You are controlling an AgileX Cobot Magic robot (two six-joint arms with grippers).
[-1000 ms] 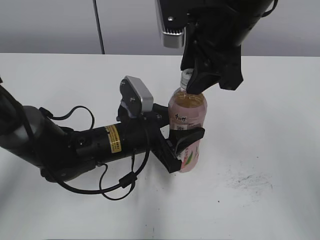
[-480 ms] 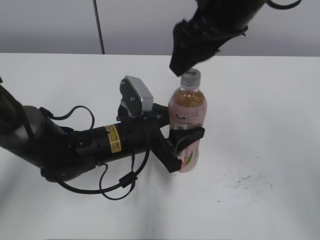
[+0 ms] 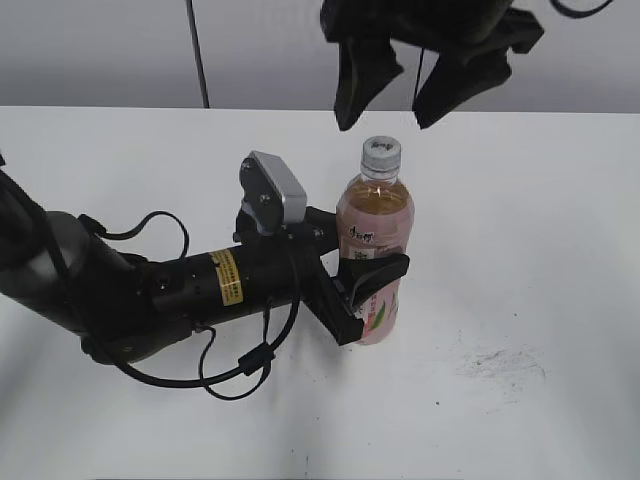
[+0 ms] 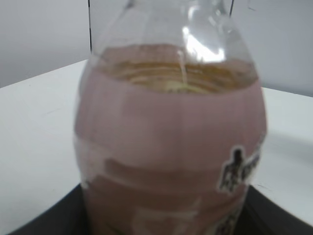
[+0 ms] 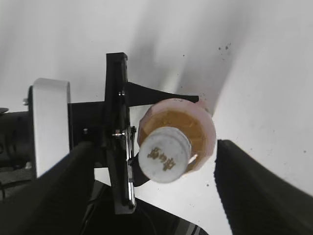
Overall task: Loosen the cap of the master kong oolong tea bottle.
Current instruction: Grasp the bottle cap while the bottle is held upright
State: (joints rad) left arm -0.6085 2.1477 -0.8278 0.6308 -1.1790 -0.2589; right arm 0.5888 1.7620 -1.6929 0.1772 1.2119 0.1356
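White-grey cap (image 3: 381,152): we see it seated on the neck of the bottle, ribbed at its side, a faint mark on top in the right wrist view (image 5: 164,154); nothing touches it.
Master kong oolong tea bottle (image 3: 374,225): we find it upright around the middle of the table, amber tea under a pink label with a white strip of black characters; in the left wrist view (image 4: 171,142) it fills the frame.
Left gripper (image 3: 366,288): we see its black jaws clamped on the bottle's lower body from the left, its arm lying low toward the table's left edge.
Right gripper (image 3: 420,85): we see it above the cap, toward the far edge, its two fingers (image 3: 355,85) spread apart and clear of the cap.
Table (image 3: 540,250): white, with dark scuffs toward the near right corner.
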